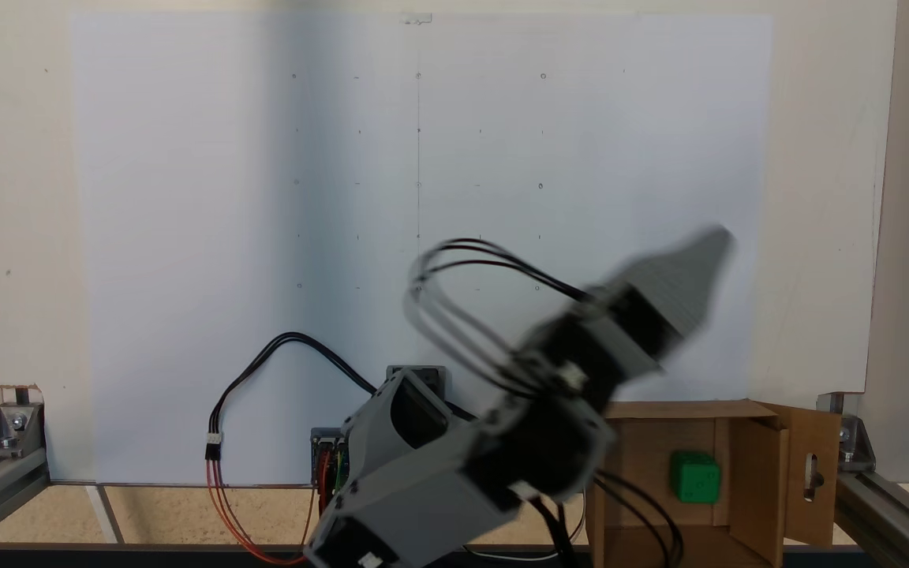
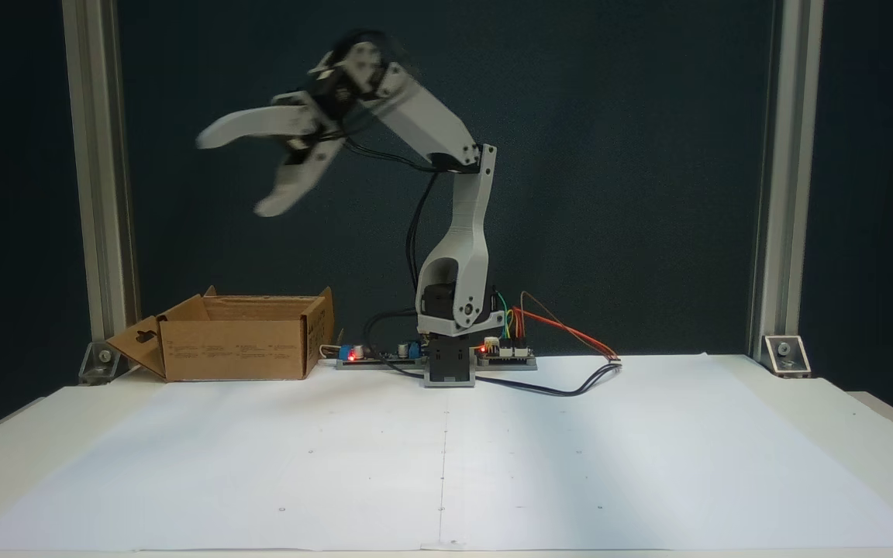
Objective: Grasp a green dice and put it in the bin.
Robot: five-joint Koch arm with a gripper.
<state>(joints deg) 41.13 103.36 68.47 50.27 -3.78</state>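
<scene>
The grey plastic claw (image 2: 233, 172) hangs high in the air with its two fingers partly open and nothing between them, blurred in both fixed views; in a fixed view it (image 1: 707, 260) shows as one grey wedge. Below it and slightly left in a fixed view stands the brown corrugated cardboard bin (image 2: 237, 349), open-topped, one flap with a slot cutout folded out to the left. The small bright green plastic dice (image 1: 695, 476) lies inside the bin (image 1: 746, 473), on its floor. The arm's base (image 2: 450, 364) sits right of the bin on white paper (image 2: 446, 457).
</scene>
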